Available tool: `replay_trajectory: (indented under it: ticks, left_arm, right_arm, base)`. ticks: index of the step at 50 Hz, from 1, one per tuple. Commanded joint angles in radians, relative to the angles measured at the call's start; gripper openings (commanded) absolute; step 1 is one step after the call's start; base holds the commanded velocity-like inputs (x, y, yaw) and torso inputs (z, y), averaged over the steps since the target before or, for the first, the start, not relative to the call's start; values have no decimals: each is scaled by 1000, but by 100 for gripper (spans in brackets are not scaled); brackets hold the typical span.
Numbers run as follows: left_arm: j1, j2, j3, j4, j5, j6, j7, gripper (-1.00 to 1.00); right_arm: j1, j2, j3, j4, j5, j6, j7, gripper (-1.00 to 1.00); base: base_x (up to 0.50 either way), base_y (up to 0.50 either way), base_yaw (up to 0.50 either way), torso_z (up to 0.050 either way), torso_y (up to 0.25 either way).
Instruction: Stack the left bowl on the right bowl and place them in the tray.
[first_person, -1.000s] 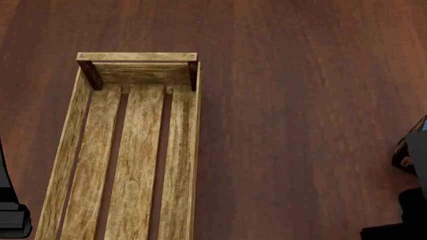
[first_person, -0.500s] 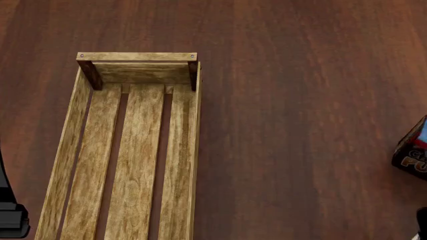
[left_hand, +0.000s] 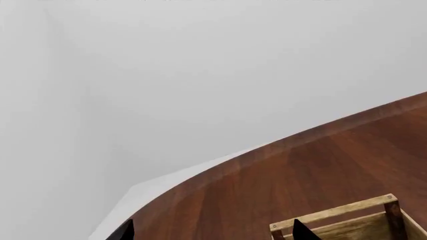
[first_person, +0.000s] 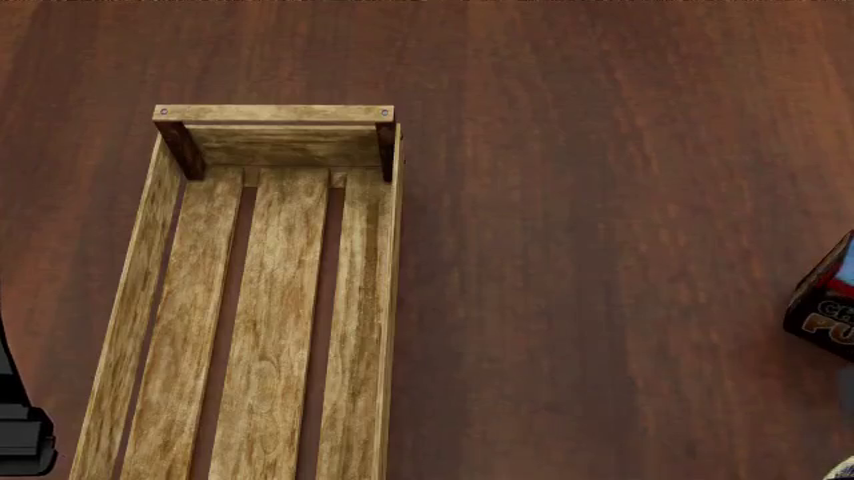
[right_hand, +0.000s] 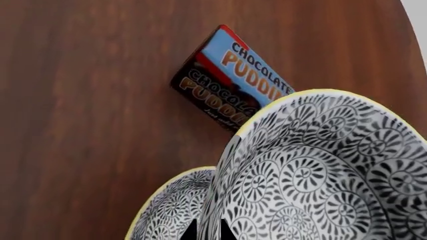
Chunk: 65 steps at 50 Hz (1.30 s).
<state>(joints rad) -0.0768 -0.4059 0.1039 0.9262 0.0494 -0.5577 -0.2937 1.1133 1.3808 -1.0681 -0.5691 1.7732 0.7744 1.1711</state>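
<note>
Head view gives us the tray (first_person: 274, 300) left of centre on the table (first_person: 601, 250). Our right gripper (right_hand: 207, 231) clamps one patterned bowl (right_hand: 320, 175) above another bowl (right_hand: 170, 210), beside the pudding box (right_hand: 227, 75); the left gripper (left_hand: 213, 235) is set wide open.

Tray (first_person: 274, 300): near end cut off by the head view's lower edge; only one end shows in the left wrist view.
Pudding box (first_person: 825, 305): mostly beyond the head view's right edge; one corner hidden behind the upper bowl (right_hand: 327, 170) in the right wrist view.
Lower bowl (right_hand: 175, 206): largely covered by the upper one.
Left gripper (left_hand: 212, 234): only two dark fingertips show.
</note>
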Motion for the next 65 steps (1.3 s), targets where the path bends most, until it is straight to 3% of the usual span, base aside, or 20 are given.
replay_trajectory:
  ticks: [1,65]
  left_arm:
    - [1,-2,1,1,-1,1,-2,100]
    - [4,-11,-2,-4,-14,7,-13,100]
  right_arm:
    - [-45,6,-23,10,-57,-55,-41,-100]
    - [-238,-29,-117,105,-190,-244,-162,-100]
  base:
    - [0,0,0,0,0]
    - [0,0,0,0,0]
